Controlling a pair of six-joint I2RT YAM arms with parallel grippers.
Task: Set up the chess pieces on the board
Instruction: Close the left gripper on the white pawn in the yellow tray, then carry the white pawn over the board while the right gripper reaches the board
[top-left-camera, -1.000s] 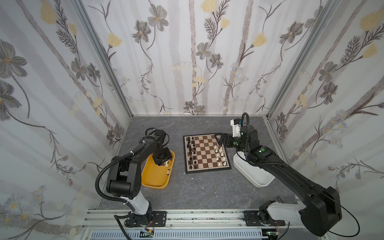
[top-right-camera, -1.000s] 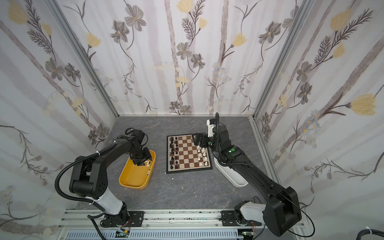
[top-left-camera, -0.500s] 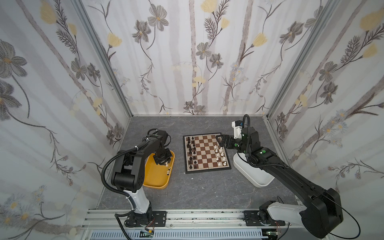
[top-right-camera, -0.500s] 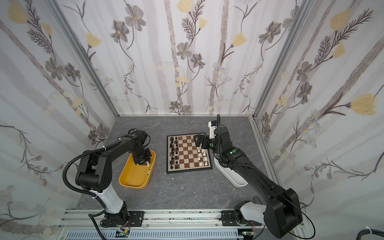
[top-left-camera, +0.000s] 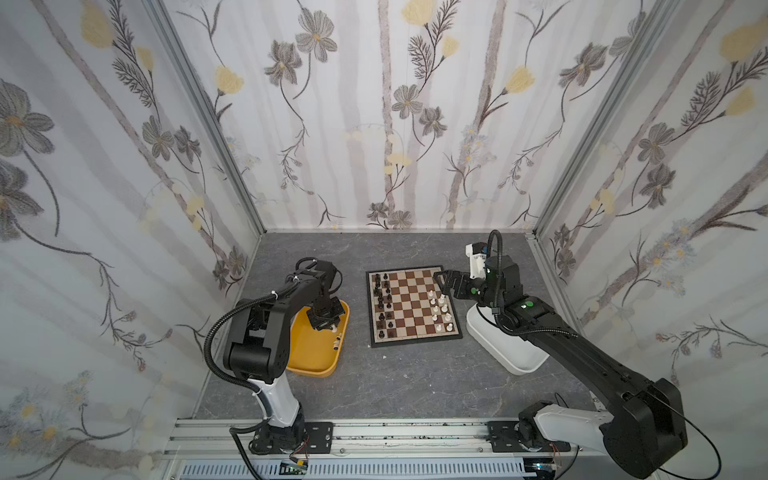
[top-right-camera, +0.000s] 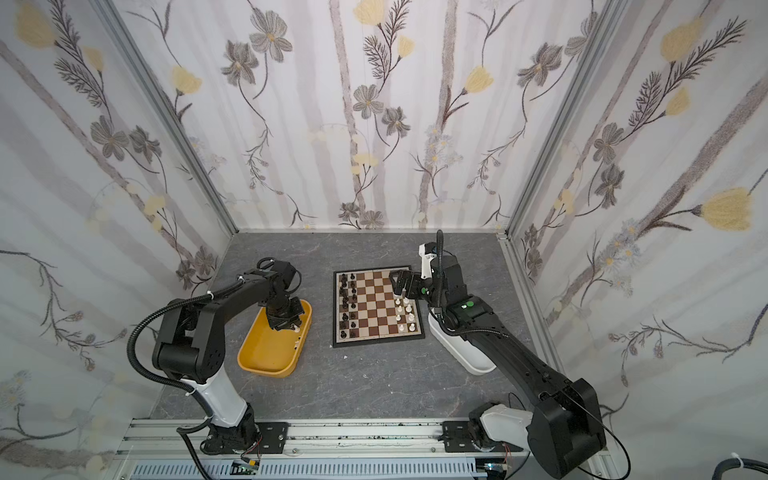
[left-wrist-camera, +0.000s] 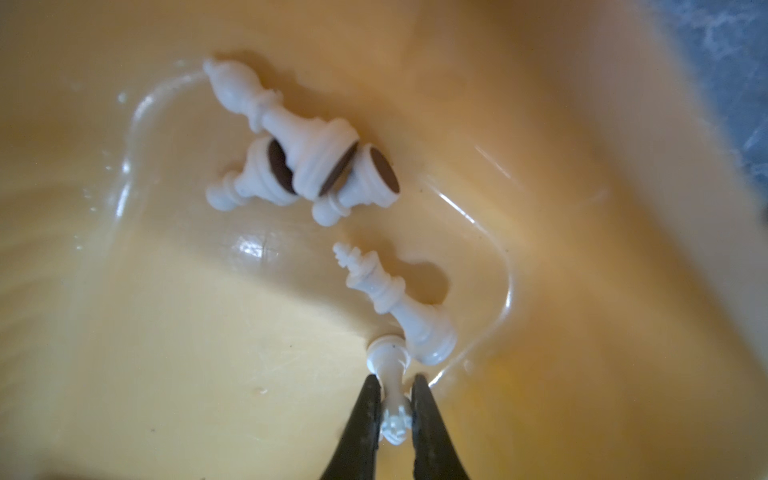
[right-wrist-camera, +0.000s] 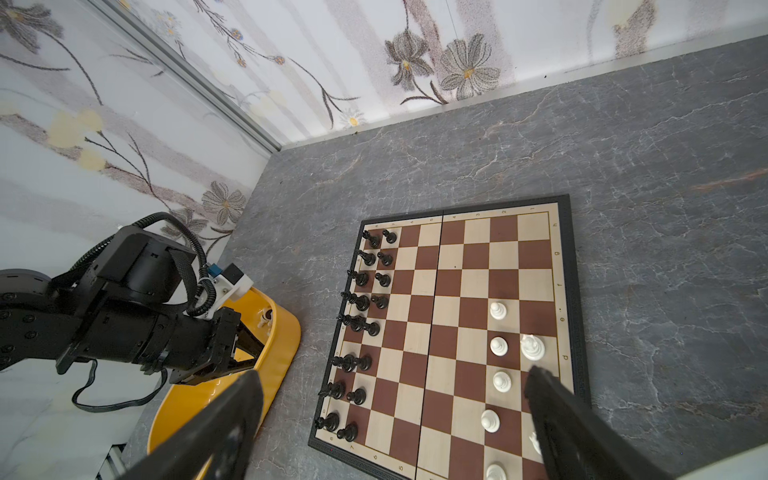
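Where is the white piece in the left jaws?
The white piece is in the yellow tub, left of the board in both top views; the left wrist view shows a fallen white piece beside it.

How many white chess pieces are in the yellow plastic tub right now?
5 in the left wrist view: a fallen white bishop, pawn one and pawn two touching its base, a fallen king, and beside it a crowned piece gripped by the left end effector. More may lie outside view.

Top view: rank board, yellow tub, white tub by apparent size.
1. board: clearly largest.
2. yellow tub and white tub: they look about alike and each is partly hidden, so I won't rank them against each other.
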